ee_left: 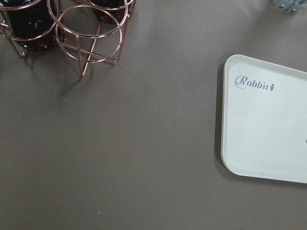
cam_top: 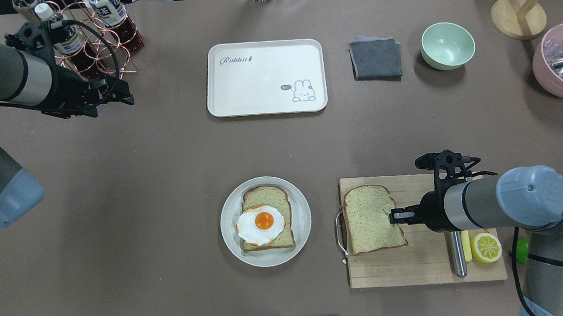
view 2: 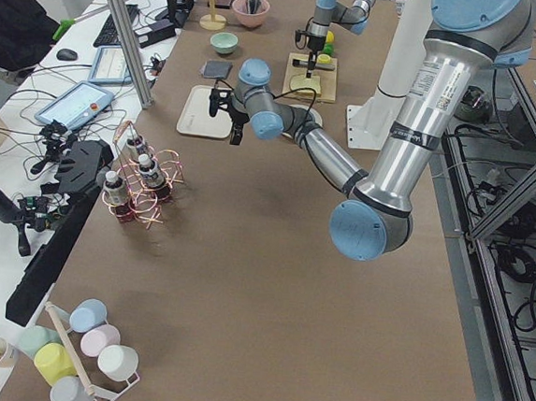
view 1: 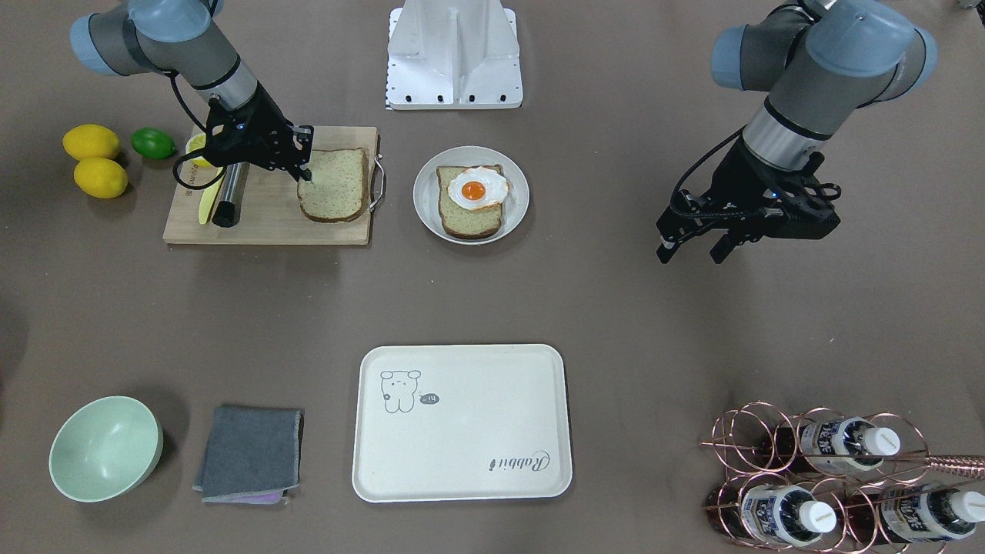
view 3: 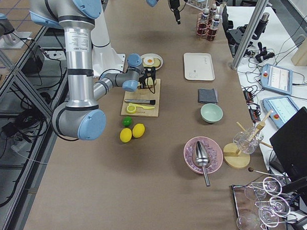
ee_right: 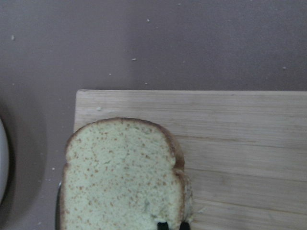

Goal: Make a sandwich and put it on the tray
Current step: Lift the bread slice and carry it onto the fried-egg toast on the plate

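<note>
Two slices, one egg (cam_top: 261,224), one tray (view 1: 462,438) (well apart from both claws). The loose slice (cam_top: 372,217) lies on the board (cam_top: 420,262), and the right claw (cam_top: 397,215) touches its top near the edge. The plated slice (cam_top: 266,197) sits under the egg on the plate (cam_top: 303,216). The left claw (view 1: 692,250) hangs splayed over the table. The right wrist view shows only the fingertips (ee_right: 163,224).

**Upper left:** right gripper (view 1: 306,171), fingertips set down on the left edge of a bread slice (view 1: 336,186) that lies flat on the wooden cutting board (view 1: 262,219).
**Centre:** white plate (view 1: 517,201) carrying a second slice (view 1: 469,221) topped by a fried egg (view 1: 477,188).
**Right:** left gripper (view 1: 694,250), fingers spread, holding nothing.
**Lower centre:** cream tray (view 1: 462,454).
</note>
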